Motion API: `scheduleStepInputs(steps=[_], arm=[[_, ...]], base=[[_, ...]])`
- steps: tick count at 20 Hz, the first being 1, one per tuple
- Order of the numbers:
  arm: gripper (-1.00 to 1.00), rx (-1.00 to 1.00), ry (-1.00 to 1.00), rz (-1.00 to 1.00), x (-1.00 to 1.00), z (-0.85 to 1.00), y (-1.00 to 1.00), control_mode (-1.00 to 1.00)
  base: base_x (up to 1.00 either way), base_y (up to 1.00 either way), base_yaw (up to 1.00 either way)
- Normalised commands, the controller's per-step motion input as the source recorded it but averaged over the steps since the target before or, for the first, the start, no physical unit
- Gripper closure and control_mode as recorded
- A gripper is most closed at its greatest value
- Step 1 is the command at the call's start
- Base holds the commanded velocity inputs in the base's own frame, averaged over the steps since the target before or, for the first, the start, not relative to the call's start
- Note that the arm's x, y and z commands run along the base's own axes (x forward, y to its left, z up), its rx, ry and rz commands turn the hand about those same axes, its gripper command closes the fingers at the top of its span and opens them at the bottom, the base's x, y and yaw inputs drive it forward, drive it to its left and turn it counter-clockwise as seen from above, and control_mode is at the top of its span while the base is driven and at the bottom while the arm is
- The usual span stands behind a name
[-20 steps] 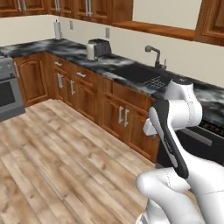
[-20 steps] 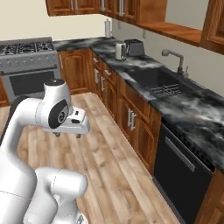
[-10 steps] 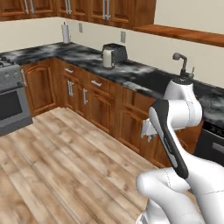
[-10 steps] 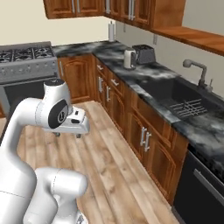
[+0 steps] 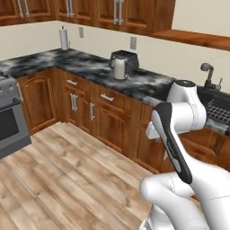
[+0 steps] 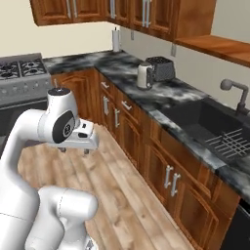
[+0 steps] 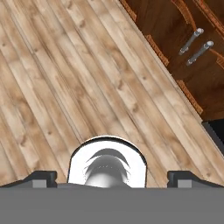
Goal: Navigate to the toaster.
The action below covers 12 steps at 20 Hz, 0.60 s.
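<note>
the base has rolled closer; the toaster (image 5: pixel 126 61) looms larger now, still some way off. gripper (image 6: pixel 73 149) spread, holding nothing.

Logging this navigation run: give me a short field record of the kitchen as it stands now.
toaster: dark, on the counter against the wall
jar: pale, right in front of the toaster
paper towel roll: upright, far down the counter
sink: beside the toaster stretch
stove: at the counter's far end
gripper: open, points down at the wood floor
</note>
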Motion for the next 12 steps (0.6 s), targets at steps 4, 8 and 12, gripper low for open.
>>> scheduleStepInputs(steps=[4, 8, 12], arm=[[-1.00, 0.00, 0.00, 0.00, 0.00, 0.00, 0.00, 1.00], [-1.00, 0.00, 0.00, 0.00, 0.00, 0.00, 0.00, 1.00], [-1.00, 0.00, 0.00, 0.00, 0.00, 0.00, 0.00, 1.00]], base=[[1.00, 0.19, -0.29], [1.00, 0.31, -0.29], [1.00, 0.43, -0.31]])
